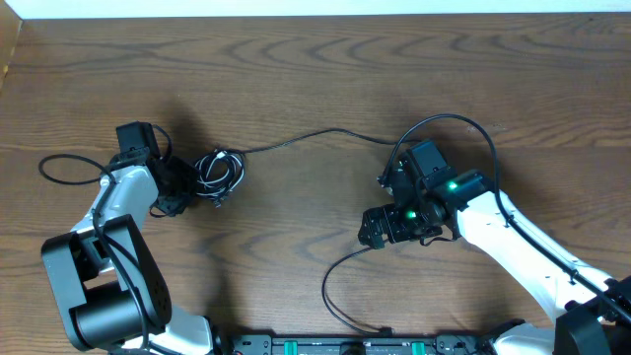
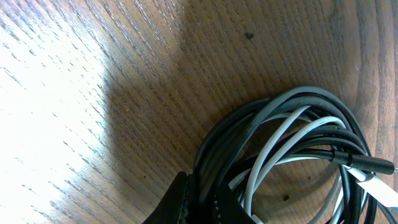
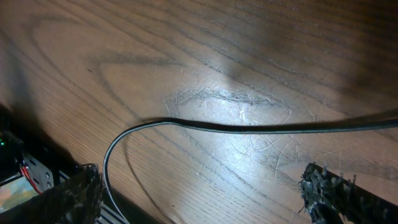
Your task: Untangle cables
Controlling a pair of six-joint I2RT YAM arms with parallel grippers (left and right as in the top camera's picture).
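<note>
The cables are a coiled bundle (image 1: 219,170) of thin black cords and one white cord (image 2: 280,134), lying on the wooden table left of centre. My left gripper (image 1: 187,187) is at the bundle's left side, shut on its black strands (image 2: 208,186). A black plug end (image 2: 373,165) with a white tag sticks out of the coil. One long black cord (image 1: 315,136) trails from the bundle toward the right arm. My right gripper (image 1: 373,229) hovers open over the table, fingers (image 3: 336,193) wide apart, with a thin black cord (image 3: 249,129) lying below and beyond them, untouched.
The thin cord under the right gripper curves down in a loop (image 1: 327,286) to the table's front rail (image 1: 394,345). Thicker black arm wiring arcs over the right wrist (image 1: 463,120) and loops beside the left arm (image 1: 64,170). Bare wood lies across the back.
</note>
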